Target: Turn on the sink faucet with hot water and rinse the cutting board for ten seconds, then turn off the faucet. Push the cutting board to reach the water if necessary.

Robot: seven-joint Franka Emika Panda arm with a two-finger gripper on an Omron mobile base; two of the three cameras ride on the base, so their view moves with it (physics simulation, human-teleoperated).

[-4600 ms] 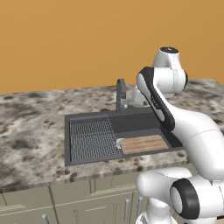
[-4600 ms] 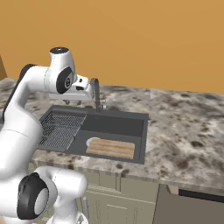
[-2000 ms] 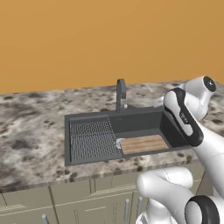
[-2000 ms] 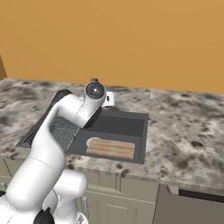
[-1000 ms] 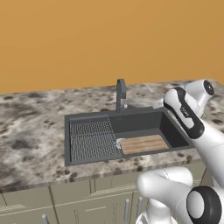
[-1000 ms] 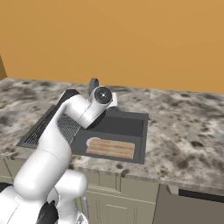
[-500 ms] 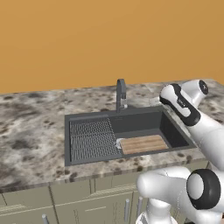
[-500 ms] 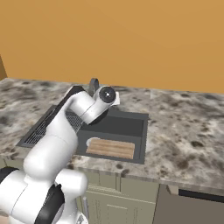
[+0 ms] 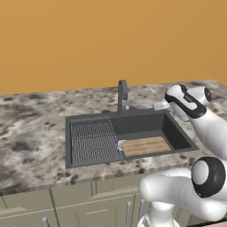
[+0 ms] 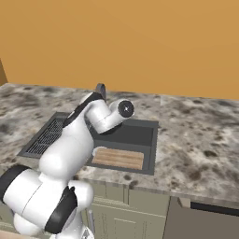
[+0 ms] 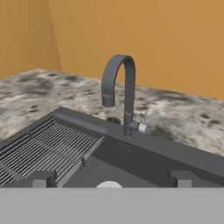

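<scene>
Cutting board [image 9: 146, 146] lies flat in the near part of the basin of the sink [image 9: 179, 135], just to the right of the ribbed drainboard [image 9: 93, 142]; in the right base view it sits along the basin's front wall [image 10: 117, 158]. No writing, brand or label can be read on any of these things.

Against the frames of a few seconds ago, the board, the sink and the faucet [image 9: 122, 95] lie as they did, and no stream runs from the spout. The arm is what has changed: it stood upright behind the sink at first, then swung over to the right side and has since folded lower, its wrist now reaching in toward the sink's back right corner.

The arm bends sharply at the elbow, the hand level and aimed leftward along the back of the sink. In the hand view the fingers [image 11: 112, 178] stand spread wide and released, holding nothing, with the faucet's arched spout [image 11: 118, 89] and its small side lever [image 11: 142, 127] ahead of them, apart from the tips. The mottled stone table [image 9: 31, 133] surrounds the sink.
</scene>
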